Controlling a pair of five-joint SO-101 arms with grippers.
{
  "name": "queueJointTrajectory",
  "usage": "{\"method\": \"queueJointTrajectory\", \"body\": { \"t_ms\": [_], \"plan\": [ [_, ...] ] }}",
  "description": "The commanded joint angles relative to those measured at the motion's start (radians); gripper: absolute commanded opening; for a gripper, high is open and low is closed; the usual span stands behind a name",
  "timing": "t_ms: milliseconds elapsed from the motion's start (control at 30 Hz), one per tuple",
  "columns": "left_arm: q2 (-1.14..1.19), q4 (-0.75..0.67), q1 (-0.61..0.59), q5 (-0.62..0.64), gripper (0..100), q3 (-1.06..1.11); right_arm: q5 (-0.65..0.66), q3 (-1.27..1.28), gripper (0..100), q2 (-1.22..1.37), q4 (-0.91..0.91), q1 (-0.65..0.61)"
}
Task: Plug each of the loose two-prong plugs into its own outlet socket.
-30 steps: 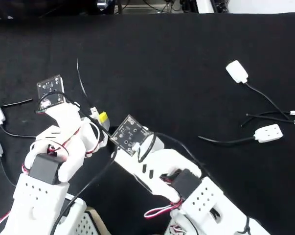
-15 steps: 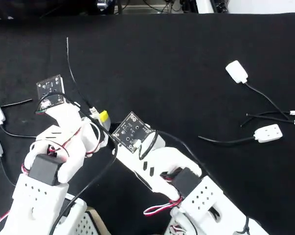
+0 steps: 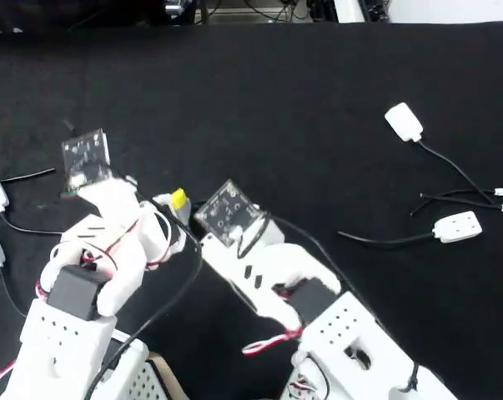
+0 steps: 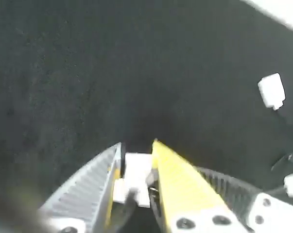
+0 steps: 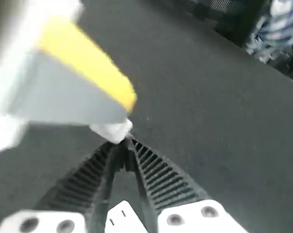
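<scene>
Surface: black cloth table, an outlet socket well apart at the far right
Plug: white two-prong plug clamped in the left gripper, front left
Right gripper: tips pinched together just beside the plug; on what, cannot tell
Handling: likely light and rigid; grip the body, its cord may drag
Change: the cord that stood up behind the plug has swung away; right wrist turned

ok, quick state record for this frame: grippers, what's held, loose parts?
left gripper: jaws shut on a white piece
right gripper: jaws shut, tips beside the left gripper's yellow jaw
white plug: far right of mat, cabled, loose
outlet socket: near right edge, nothing plugged in
mat: black
</scene>
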Motion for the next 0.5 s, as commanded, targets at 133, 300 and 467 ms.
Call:
{"method": "queueJointTrajectory", "body": {
  "t_ms": [133,300,467],
  "plan": [
    [-0.011,0.026,0.035,0.002,3,-0.002,-0.003,-0.079,1.1,0.154,-0.051,0.051],
    [-0.011,0.026,0.035,0.002,3,-0.001,0.0,-0.079,1.1,0.154,-0.046,0.052],
    [-0.011,0.018,0.033,-0.003,3,0.01,0.0,-0.079,1.1,0.154,-0.043,0.052]
  ]
}}
